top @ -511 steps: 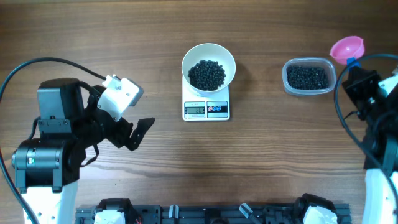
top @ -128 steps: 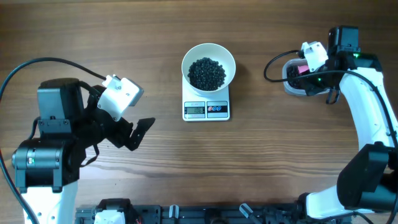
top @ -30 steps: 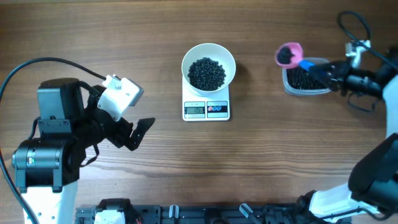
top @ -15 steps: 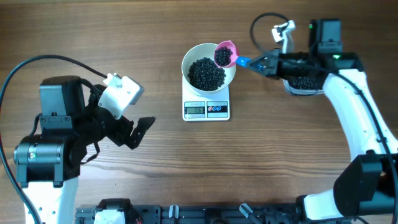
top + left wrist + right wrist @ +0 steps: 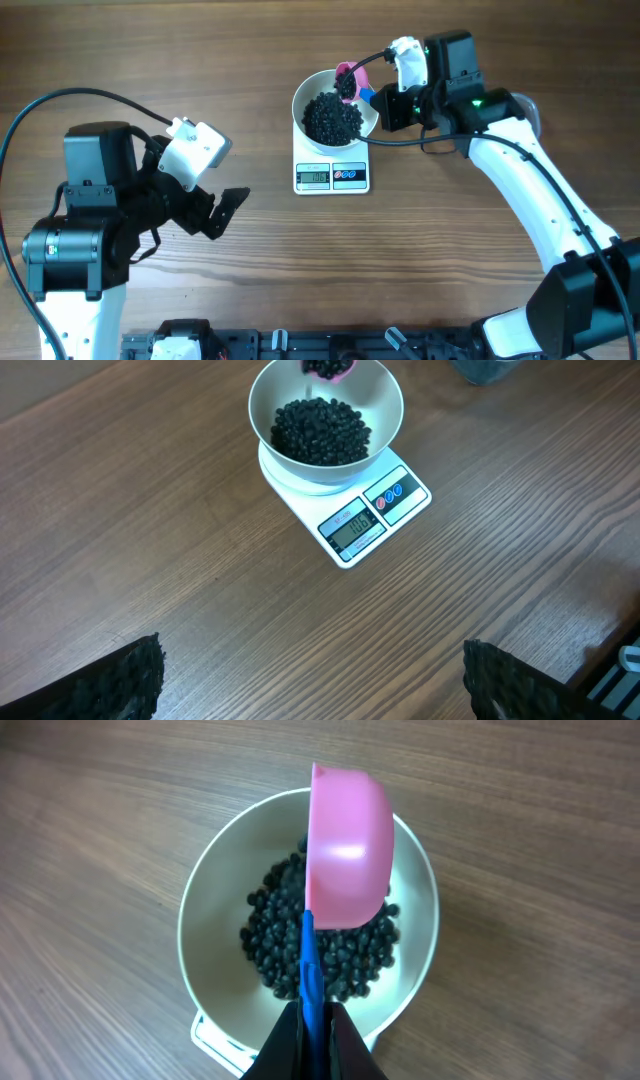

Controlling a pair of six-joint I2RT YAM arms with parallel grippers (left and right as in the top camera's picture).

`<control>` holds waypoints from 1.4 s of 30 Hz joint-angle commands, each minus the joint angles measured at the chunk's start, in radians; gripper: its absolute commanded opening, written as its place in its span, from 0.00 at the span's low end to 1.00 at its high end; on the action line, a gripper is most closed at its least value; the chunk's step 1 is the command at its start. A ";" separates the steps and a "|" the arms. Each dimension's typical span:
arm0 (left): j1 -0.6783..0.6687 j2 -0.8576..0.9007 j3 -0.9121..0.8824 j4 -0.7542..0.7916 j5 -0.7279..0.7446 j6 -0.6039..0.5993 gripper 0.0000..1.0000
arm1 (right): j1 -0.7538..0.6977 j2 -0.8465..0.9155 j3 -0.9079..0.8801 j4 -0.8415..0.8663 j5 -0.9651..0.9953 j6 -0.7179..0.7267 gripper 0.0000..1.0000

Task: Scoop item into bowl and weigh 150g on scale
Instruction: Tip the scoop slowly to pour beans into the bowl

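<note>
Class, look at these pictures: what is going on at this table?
The right gripper grips a pink scoop by its blue handle, tilting it over the bowl on the scale. Pellets are in the scoop and heaped in the bowl. The left gripper hangs open, off to the side, holding nothing.
</note>
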State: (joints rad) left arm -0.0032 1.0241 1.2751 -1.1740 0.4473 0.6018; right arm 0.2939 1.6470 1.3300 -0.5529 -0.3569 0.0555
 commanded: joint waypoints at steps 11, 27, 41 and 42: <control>0.007 0.004 0.015 0.002 0.019 0.019 1.00 | 0.013 -0.024 -0.002 -0.005 0.027 -0.113 0.04; 0.007 0.004 0.015 0.002 0.019 0.019 1.00 | 0.069 -0.067 -0.002 -0.037 0.101 -0.147 0.04; 0.007 0.004 0.015 0.002 0.019 0.019 1.00 | 0.093 -0.076 -0.002 -0.015 0.146 -0.093 0.04; 0.007 0.004 0.015 0.002 0.019 0.019 1.00 | 0.098 -0.076 -0.002 -0.021 0.100 -0.108 0.04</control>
State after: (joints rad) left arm -0.0032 1.0241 1.2751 -1.1740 0.4473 0.6018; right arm 0.3790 1.6043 1.3300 -0.5812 -0.1795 -0.0750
